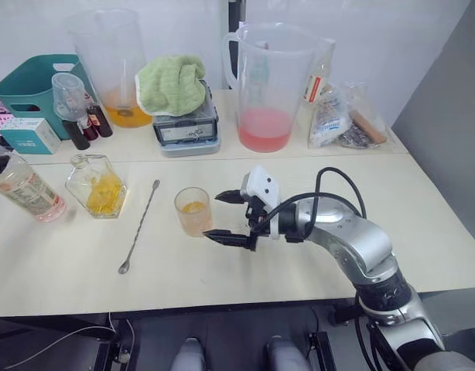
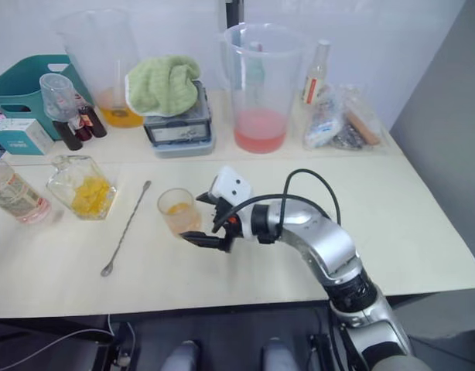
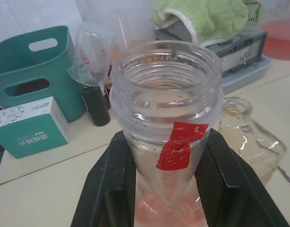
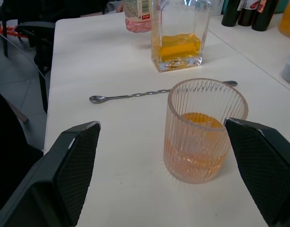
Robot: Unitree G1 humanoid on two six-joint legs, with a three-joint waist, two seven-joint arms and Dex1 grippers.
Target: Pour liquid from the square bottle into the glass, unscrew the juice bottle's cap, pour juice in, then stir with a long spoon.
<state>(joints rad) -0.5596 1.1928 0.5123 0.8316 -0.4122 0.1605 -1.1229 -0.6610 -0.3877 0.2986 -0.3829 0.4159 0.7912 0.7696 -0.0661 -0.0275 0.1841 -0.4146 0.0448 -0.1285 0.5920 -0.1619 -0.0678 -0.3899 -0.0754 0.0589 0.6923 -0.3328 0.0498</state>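
The glass stands mid-table with orange-pink liquid in its lower part. My right gripper is open just right of it, its fingertips level with the glass on either side and not touching. At the far left, my left gripper is shut on the juice bottle, whose neck is open; the cap is out of view. The square bottle stands beside it, with yellow-orange liquid inside. The long spoon lies flat between the square bottle and the glass.
Along the back stand a teal basket, a pitcher with orange liquid, a green cloth on a scale, a pitcher with pink liquid, dark small bottles, a box and plastic bags.
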